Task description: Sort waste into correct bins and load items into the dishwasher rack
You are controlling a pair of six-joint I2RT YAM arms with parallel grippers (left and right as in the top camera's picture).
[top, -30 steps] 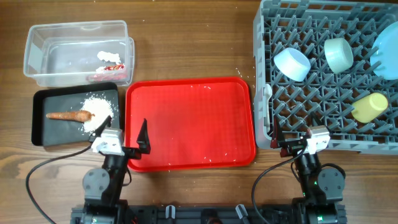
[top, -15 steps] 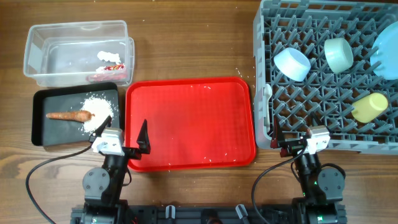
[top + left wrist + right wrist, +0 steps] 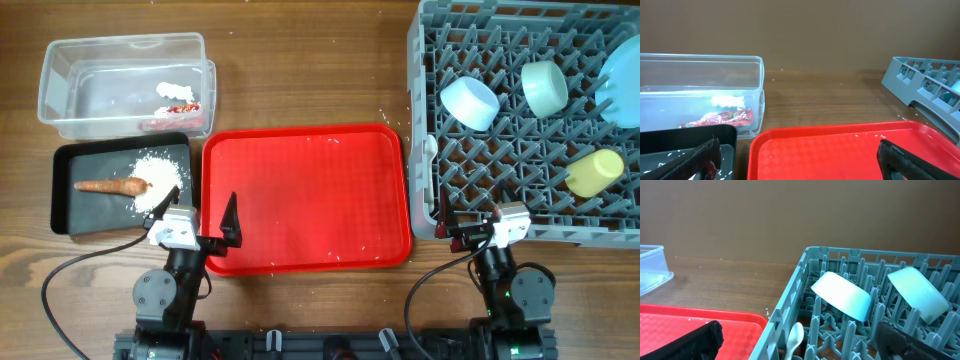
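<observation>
The clear tub (image 3: 60,95) at the back left holds the red wrapper (image 3: 178,108) and the white paper scrap (image 3: 172,91); both also show in the left wrist view (image 3: 720,119). The black tray (image 3: 65,200) holds the orange carrot piece (image 3: 112,185) and white rice grains (image 3: 155,182). The grey rack (image 3: 440,130) holds a pale blue bowl (image 3: 469,102), a pale green bowl (image 3: 545,88), the light-blue plate (image 3: 620,80), the yellow cup (image 3: 594,171) and the white spoon (image 3: 795,339). My left gripper (image 3: 202,222) is open and empty over the red tray's left edge. My right gripper (image 3: 470,228) is open and empty at the rack's front wall.
The flat red tray (image 3: 306,196) lies in the middle with a few stray rice grains on it. The rack's front left wall (image 3: 785,315) stands below my right fingers. Bare wooden table lies behind the red tray.
</observation>
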